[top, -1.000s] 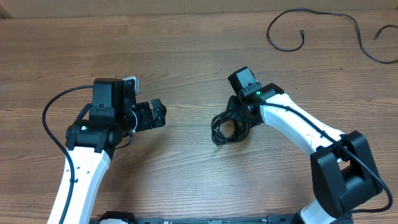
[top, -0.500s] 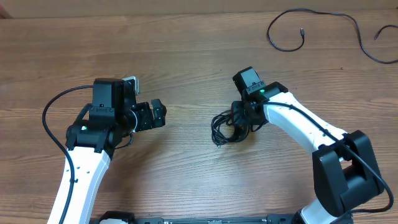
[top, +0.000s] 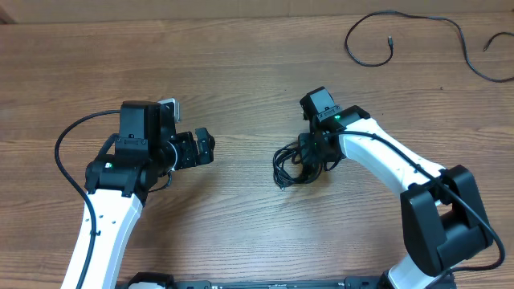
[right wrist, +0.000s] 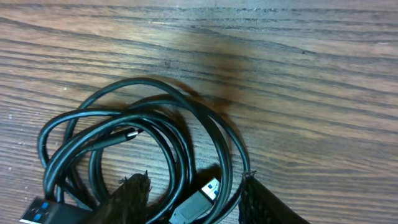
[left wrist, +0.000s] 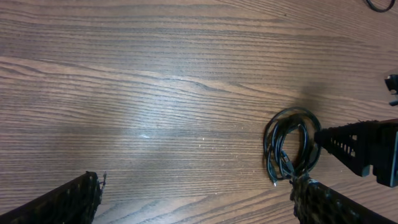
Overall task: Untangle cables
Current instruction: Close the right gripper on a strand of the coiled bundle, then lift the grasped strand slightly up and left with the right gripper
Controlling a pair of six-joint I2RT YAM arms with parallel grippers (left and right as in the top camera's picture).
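Nearest the lower edge of the overhead view, both white arms are cut off by the frame, so their bases are only partly seen. The left gripper (top: pixel 202 148) sits left of centre over bare counter (top: pixel 241 80), its jaws spread wide and holding nothing. In its own wrist view only two dark finger ends show, at the bottom corners.

Just right of centre lies the coil of cables (top: pixel 291 167), a small black bundle flat on the wood, its right side hidden under the right gripper (top: pixel 312 154). In the right wrist view those jaws stand partway apart astride the bundle's lower-right loops, with a silver-tipped plug (right wrist: pixel 202 198) between them. Wood shows between the left finger and the nearest strand. Whether the other finger presses the outer loop is hard to tell. A blue-tongued plug (right wrist: pixel 37 210) is cropped at the lower left corner.

Farthest, at the upper right of the overhead view, a loose cable (top: pixel 350 38) curls well apart from the bundle. Another strand (top: pixel 498 38) runs off the right edge.
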